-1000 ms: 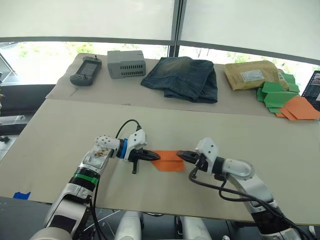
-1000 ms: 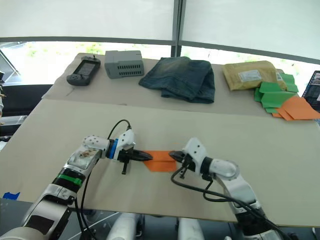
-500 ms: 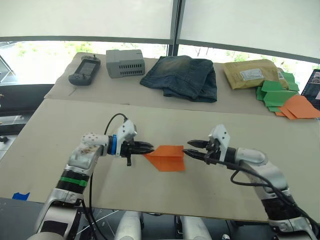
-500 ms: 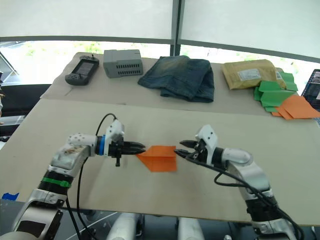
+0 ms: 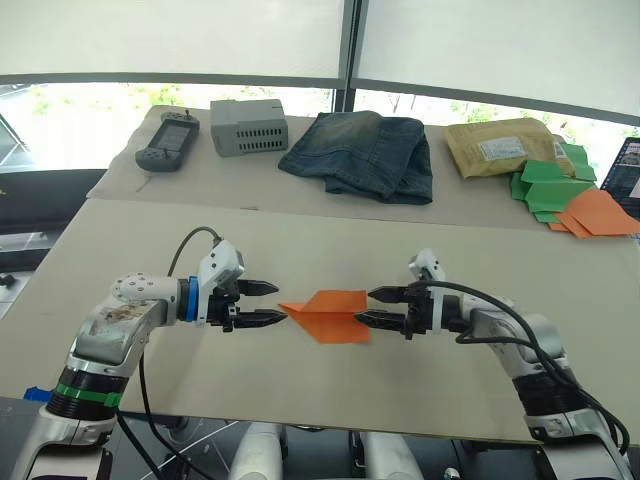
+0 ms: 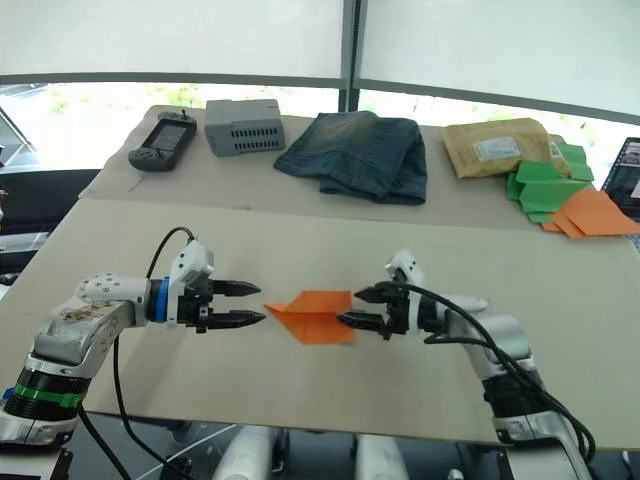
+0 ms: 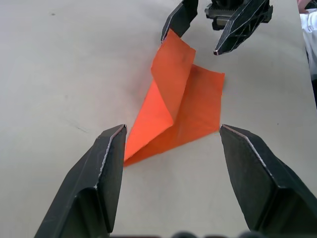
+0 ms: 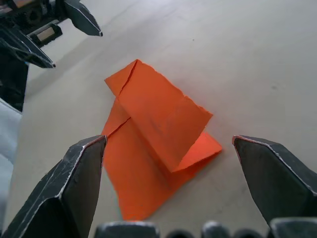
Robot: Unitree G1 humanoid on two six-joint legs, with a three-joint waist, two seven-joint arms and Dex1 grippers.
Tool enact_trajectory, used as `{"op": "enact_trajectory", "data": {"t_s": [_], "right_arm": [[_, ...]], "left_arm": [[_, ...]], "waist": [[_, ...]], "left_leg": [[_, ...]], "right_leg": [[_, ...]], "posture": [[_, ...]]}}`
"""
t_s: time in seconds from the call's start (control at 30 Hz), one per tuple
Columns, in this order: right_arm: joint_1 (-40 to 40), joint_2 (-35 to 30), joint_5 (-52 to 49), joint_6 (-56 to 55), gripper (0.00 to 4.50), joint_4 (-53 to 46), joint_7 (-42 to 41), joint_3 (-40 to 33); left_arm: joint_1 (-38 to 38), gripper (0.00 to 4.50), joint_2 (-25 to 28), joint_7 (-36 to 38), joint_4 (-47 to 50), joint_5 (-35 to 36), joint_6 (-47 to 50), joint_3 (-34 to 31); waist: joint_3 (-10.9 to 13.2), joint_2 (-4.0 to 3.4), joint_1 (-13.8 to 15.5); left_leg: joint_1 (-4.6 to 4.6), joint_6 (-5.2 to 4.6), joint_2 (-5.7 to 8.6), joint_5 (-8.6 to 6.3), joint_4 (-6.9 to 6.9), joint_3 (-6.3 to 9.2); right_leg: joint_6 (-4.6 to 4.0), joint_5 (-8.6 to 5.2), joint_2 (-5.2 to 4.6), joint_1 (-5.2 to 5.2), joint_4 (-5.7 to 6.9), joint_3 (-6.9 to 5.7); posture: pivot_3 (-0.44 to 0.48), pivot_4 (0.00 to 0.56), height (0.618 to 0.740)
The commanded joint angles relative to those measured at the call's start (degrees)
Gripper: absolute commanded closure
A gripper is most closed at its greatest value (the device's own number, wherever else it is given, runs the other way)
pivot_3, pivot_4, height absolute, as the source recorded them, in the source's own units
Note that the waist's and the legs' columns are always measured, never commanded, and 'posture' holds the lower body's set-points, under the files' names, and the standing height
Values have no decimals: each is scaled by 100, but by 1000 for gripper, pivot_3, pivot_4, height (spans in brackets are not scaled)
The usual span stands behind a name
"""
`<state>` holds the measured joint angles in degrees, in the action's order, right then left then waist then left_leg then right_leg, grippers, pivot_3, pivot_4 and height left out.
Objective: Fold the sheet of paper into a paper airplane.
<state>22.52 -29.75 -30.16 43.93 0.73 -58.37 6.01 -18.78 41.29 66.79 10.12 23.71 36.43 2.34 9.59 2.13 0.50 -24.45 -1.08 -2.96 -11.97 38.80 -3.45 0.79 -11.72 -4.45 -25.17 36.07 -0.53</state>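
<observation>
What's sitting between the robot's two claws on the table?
The folded orange sheet of paper lies on the table between the left gripper and the right gripper. Both have open fingers and touch nothing, as the head and wrist views show.

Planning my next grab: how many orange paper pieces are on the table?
2 visible: the paper airplane lying between both open grippers, and an orange piece at the far right beside green pieces; more may hide in that stack.

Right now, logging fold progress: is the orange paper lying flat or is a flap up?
A flap is up. The sheet of paper is a folded pointed wedge; in the wrist views its upper layer lifts off the table.
</observation>
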Motion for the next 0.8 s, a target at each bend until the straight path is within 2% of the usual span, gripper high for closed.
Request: {"op": "enact_trajectory", "data": {"t_s": [0.03, 0.13, 0.37, 0.4, 0.57, 0.73, 0.8], "right_arm": [[220, -3, -168, 223, 801, 37, -218, 50], [256, -75, -22, 186, 1773, 133, -363, 245], [310, -65, -255, 343, 4263, 7, -497, 126], [307, -61, -295, 338, 4467, -41, -500, 65], [378, -33, -326, -128, 4467, -344, -437, -238], [674, -44, 352, -1794, 4467, -581, -233, -401], [709, -250, 846, -2430, 4467, -652, -299, -207]], "left_arm": [[43, 1309, 77, -109, 271, 132, 10, -133], [73, 1309, 97, -190, 297, 138, -14, -133], [108, 1309, 156, -241, 295, 268, 4, -177], [109, 1309, 169, -229, 274, 279, -2, -178], [63, 1309, 216, -188, 161, 337, -23, -163], [-69, 1309, 263, -139, -88, 292, -133, -136], [-106, 1309, 279, -122, -158, 288, -163, -140]], "waist": [[2, -3, 5], [2, -4, 15], [4, -6, 10], [4, -7, 10], [5, -7, 10], [9, -13, 1], [9, -13, 3]], "left_leg": [[0, 0, 0, 0, -1, 0], [-2, 0, 1, 0, -1, 0], [-5, 0, 1, 0, -1, -1], [-5, 0, 1, 0, -1, -1], [-5, 0, 1, 0, -1, 0], [-5, 0, 2, 0, 0, -2], [-4, 0, 1, 0, -2, -1]], "right_leg": [[1, 0, 0, 0, 0, 0], [4, 2, -1, 0, -1, 0], [10, 4, 0, -3, -1, 0], [10, 4, 0, -3, -1, 0], [9, 4, 0, -4, -1, 0], [10, 4, 0, -8, 0, 0], [11, 4, 1, -7, 0, -2]], "posture": [[0, 150, 716], [0, 150, 716], [0, 150, 716], [0, 150, 716], [0, 150, 716], [0, 150, 716], [0, 150, 716]]}}
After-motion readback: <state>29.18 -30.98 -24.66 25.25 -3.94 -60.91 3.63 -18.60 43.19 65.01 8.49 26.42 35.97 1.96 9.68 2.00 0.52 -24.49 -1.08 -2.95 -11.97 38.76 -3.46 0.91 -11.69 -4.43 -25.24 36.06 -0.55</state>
